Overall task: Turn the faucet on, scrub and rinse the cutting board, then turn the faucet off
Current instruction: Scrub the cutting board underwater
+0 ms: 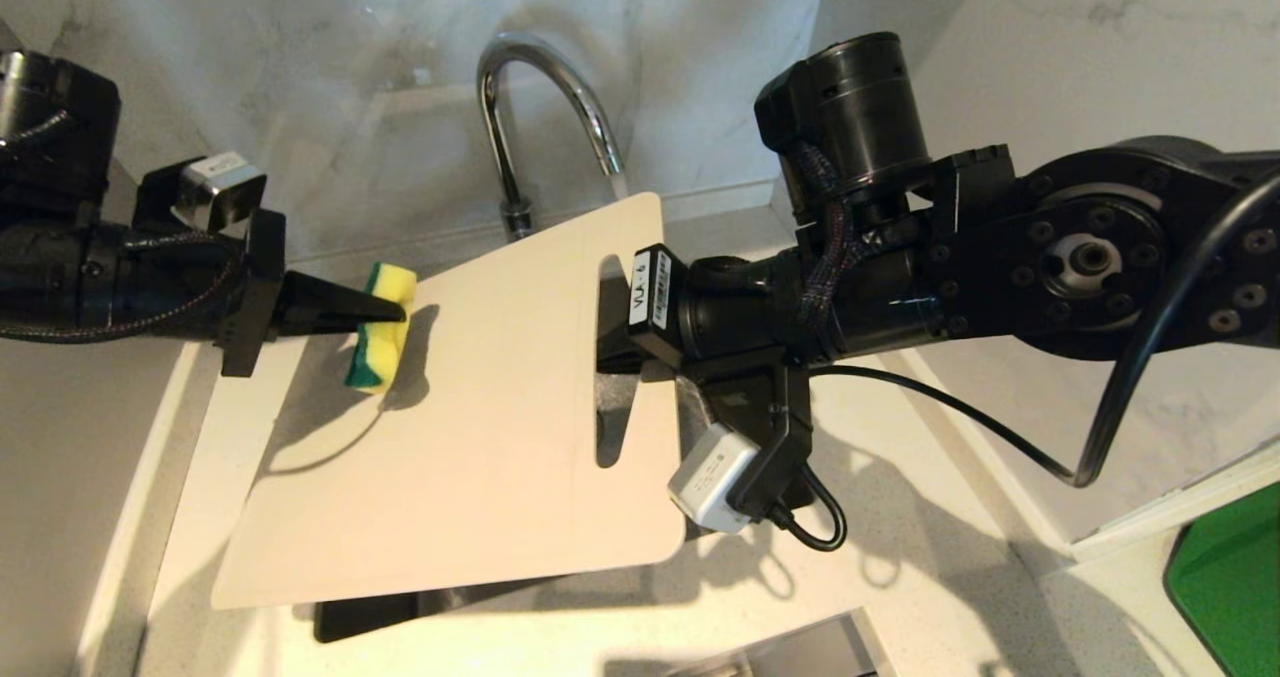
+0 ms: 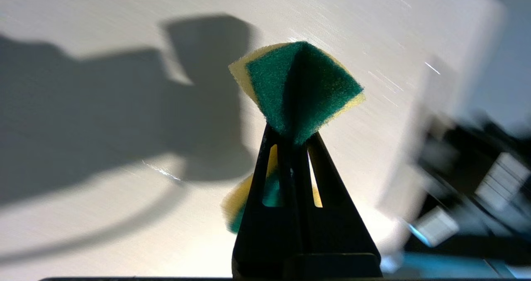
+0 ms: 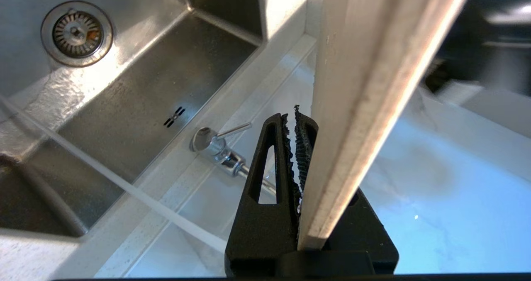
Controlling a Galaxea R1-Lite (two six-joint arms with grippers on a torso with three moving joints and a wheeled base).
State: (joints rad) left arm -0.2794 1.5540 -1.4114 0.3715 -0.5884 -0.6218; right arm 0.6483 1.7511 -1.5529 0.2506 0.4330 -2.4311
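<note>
White stone tabletop surrounds the sink. Right pincer, clamped on the cutting board near its slot, holds it tilted under the faucet. Left pincer, clamped on a sponge, presses it to the board's face, likely for scrubbing.
</note>
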